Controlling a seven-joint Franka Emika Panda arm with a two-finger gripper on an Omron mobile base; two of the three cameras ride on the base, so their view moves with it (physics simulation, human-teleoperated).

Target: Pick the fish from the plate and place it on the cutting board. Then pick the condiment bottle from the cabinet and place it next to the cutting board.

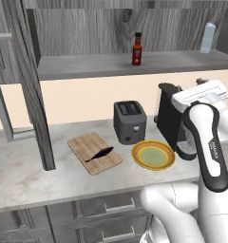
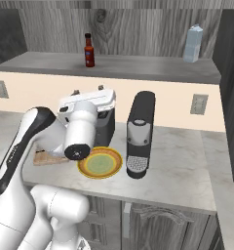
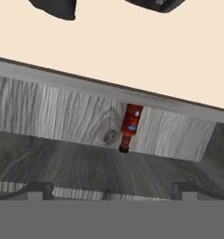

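Two small dark finger tips (image 3: 39, 189) are seen nearest the lens in the hand view, set wide apart with nothing held between them; the gripper (image 3: 111, 191) is thus judged open and empty. Beyond them, the small dark-red condiment bottle with narrow neck and black cap (image 3: 129, 123) is shown inverted by the roll of the hand, standing on the shelf of the large grey wood-grain cabinet (image 3: 53, 112).

From the left base view the bottle (image 1: 137, 51) is placed upright near the middle of the shelf (image 1: 87, 66), well apart from a taller pale blue-white bottle (image 1: 207, 38) at the far right. The slim dark grey-black fish (image 1: 99, 154) is already laid on the rectangular light-brown wooden cutting board (image 1: 85, 144), and the round yellow-rimmed plate (image 1: 153, 154) beside it is bare.

The bottle is judged light, rigid and smooth, possibly slippery and easily toppled; hold is best taken on the wider body below the neck.

Fish and board are revealed clearly from the left, whereas from the right the board (image 2: 41, 158) is mostly hidden behind the white arm.
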